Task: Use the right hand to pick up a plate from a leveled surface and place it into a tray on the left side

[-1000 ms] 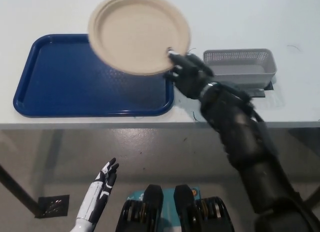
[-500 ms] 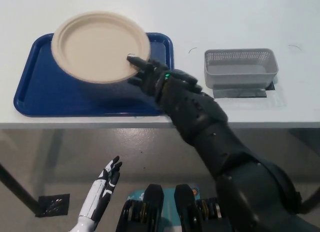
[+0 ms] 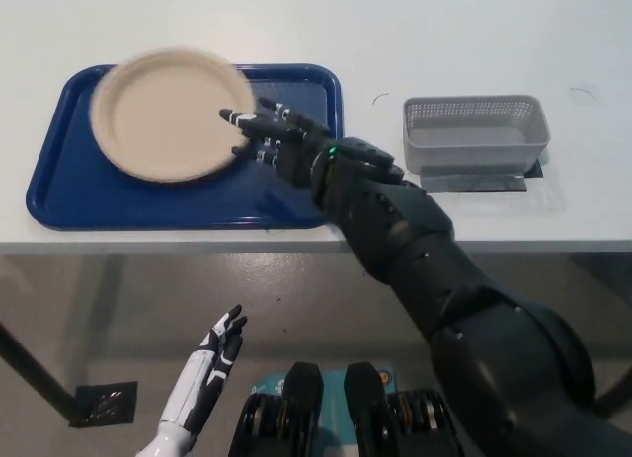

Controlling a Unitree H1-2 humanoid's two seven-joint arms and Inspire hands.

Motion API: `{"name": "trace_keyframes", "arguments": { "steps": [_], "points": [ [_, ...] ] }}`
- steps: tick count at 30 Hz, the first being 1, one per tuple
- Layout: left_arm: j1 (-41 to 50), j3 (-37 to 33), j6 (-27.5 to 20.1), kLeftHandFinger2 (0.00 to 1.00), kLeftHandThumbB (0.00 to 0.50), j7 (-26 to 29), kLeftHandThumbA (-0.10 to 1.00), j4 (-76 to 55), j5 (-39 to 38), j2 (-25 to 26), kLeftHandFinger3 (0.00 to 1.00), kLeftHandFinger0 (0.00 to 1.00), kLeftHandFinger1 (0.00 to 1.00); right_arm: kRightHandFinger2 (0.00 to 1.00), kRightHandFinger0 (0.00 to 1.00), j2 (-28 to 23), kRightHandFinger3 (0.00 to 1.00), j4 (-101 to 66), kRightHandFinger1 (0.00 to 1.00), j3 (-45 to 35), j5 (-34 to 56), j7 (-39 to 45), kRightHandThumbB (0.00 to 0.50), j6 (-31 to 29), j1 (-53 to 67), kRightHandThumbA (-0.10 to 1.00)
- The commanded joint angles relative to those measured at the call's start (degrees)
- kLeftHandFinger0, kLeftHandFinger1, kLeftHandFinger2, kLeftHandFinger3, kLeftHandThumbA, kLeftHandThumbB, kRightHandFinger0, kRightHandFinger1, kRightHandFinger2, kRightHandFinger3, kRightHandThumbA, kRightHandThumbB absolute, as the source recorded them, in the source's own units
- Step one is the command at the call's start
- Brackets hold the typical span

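Since half a second ago the plate [image 3: 166, 114] has dropped lower and further left over the tray [image 3: 69, 195], and my right hand [image 3: 272, 141] has come open: the fingers [image 3: 237, 116] that were pinching the plate's right rim are now spreading out straight, pointing left toward it. I am no longer gripping the plate; my fingertips are lying just at its right edge, and I cannot tell whether they are still touching it.

The plate is still dropping into the far left part of the blue tray, face up, its hollow turned toward the camera. It is round, so it is showing no long axis and no pointing direction. It is looking pale beige, matte, with a raised rim around a flat centre; its outline is blurring slightly, mostly along the left and far edge.

The tray is lying on the white table [image 3: 444, 23], its long side running left to right. A grey mesh basket [image 3: 474, 131] is standing well apart to the right.

My white left hand [image 3: 212, 363] is hanging below the table edge at the near left, fingers apart, holding nothing.
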Motion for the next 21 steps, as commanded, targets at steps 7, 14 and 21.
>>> {"name": "trace_keyframes", "arguments": {
  "steps": [7, 14, 21],
  "points": [
    [-1.56, -0.54, 0.01, 1.00, 0.025, -0.94, 1.00, -1.53, -0.01, 1.33, 1.00, 1.00, 1.00, 1.00, 1.00, -2.90, 1.00, -18.47, 1.00, 0.34, -5.05, 9.09, 0.480, 1.39, 1.98, 1.00],
    [-1.78, -0.75, 0.08, 1.00, 0.023, -1.48, 1.00, -1.41, -0.45, 1.37, 1.00, 1.00, 1.00, 1.00, 1.00, -2.83, 1.00, -49.53, 1.00, -1.53, -0.27, 7.68, 0.474, 8.99, 12.99, 1.00],
    [-2.59, -0.87, 0.20, 1.00, 0.000, -1.44, 1.00, -1.13, 0.28, 1.81, 1.00, 1.00, 1.00, 1.00, 1.00, -7.93, 1.00, -86.13, 1.00, 4.63, 19.80, 4.16, 0.500, 12.76, 27.57, 1.00]
  ]
}}
